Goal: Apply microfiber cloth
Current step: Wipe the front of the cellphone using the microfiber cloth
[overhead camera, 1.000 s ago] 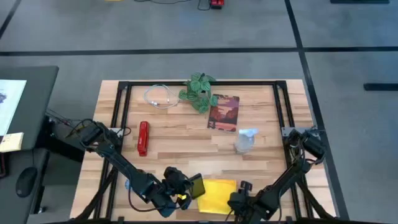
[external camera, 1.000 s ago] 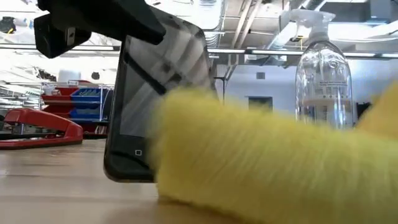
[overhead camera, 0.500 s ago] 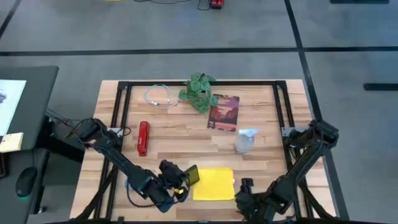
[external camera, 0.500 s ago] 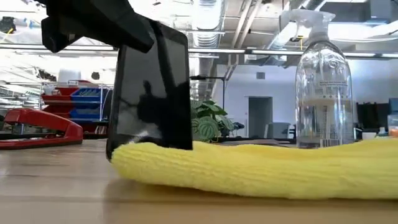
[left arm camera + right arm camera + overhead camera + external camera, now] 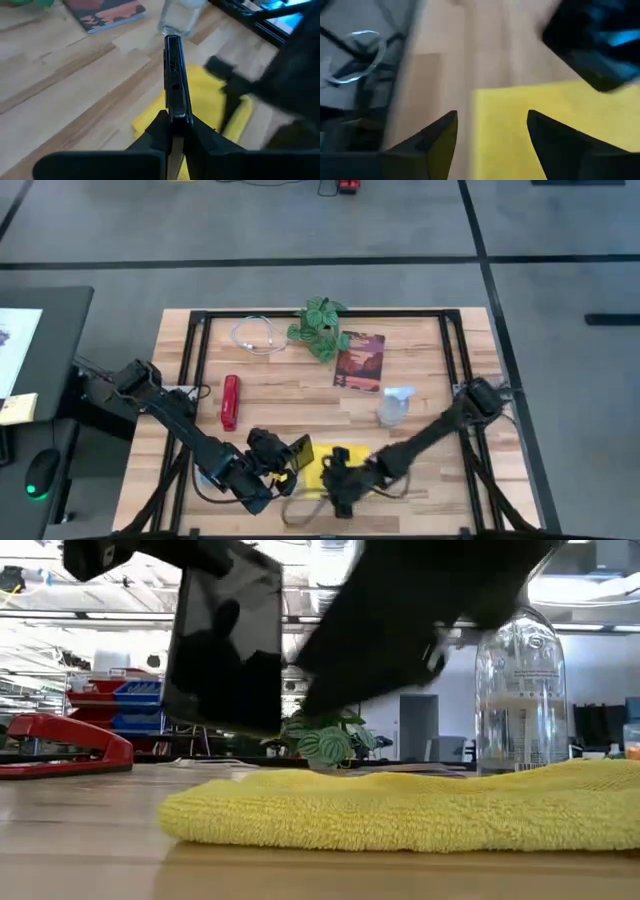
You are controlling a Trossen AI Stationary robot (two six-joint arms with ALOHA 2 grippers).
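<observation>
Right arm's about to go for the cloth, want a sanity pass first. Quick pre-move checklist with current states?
1. Left gripper clamped on the smartphone: ok, phone held edge-up between the fingers.
2. Phone clear of the microfiber cloth: ok, low view shows it raised above the cloth.
3. Right gripper open for a grasp: ok, fingers spread.
4. Right gripper lined up with the cloth: ok, cloth edge sits between its fingers.
5. Cloth lying flat on the table: ok.
6. Spray bottle out of the way: ok, stands apart behind the cloth.
</observation>
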